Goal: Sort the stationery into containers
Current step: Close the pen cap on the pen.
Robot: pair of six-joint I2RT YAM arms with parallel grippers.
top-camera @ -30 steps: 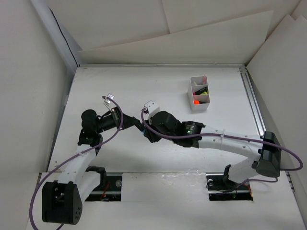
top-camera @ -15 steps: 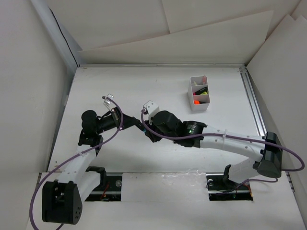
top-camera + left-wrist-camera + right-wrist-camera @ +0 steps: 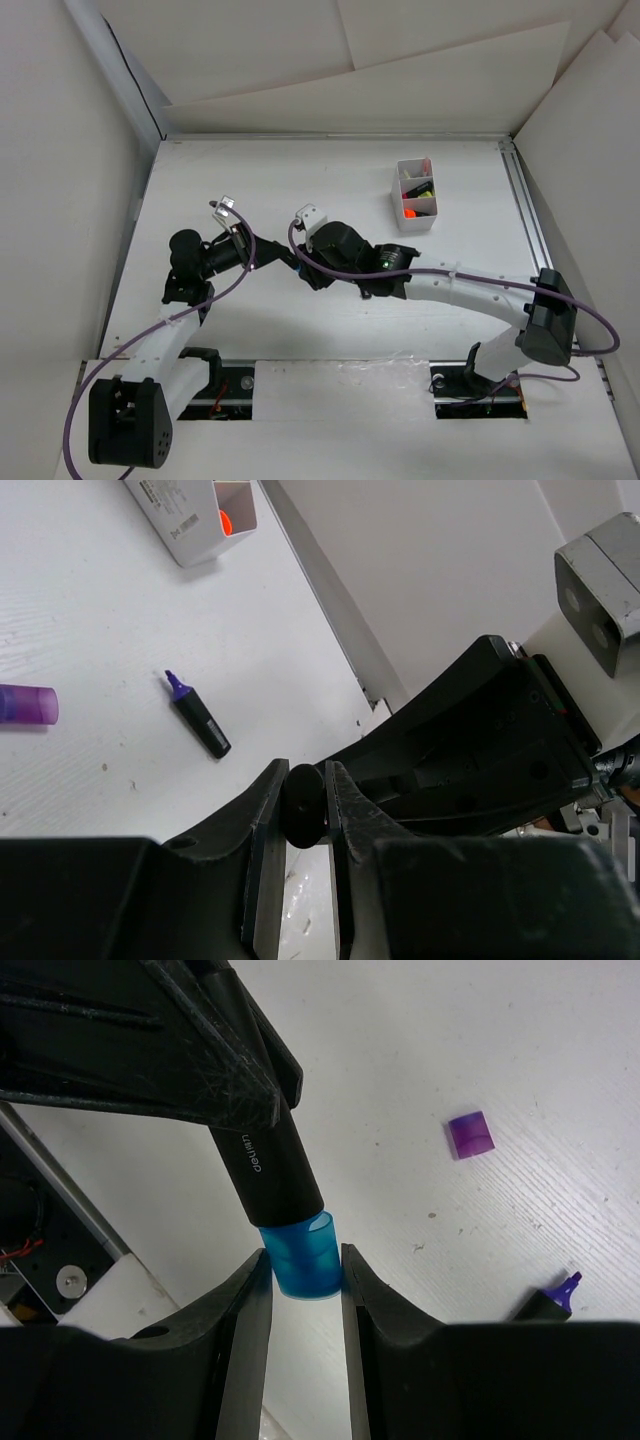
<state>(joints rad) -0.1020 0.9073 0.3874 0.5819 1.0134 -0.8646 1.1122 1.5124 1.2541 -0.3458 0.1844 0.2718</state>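
Observation:
My left gripper (image 3: 303, 785) is shut on the back end of a black highlighter barrel (image 3: 262, 1165). My right gripper (image 3: 305, 1260) is shut on the blue cap (image 3: 305, 1255), which sits on that barrel's front end. The two grippers meet above the table's middle left, left (image 3: 266, 260) and right (image 3: 298, 268). An uncapped purple highlighter (image 3: 197, 714) lies on the table with its loose purple cap (image 3: 28, 704) apart from it. The cap also shows in the right wrist view (image 3: 470, 1134). The white divided box (image 3: 415, 212) stands at the back right with several highlighters in it.
The white table (image 3: 260, 180) is fenced by white walls on the left, back and right. A metal rail (image 3: 525, 215) runs along the right edge. The right arm (image 3: 470, 290) stretches across the table's near half. Cables loop around both arms.
The right arm has shifted slightly left toward the left gripper. The left arm has barely moved. Both grips are unchanged.

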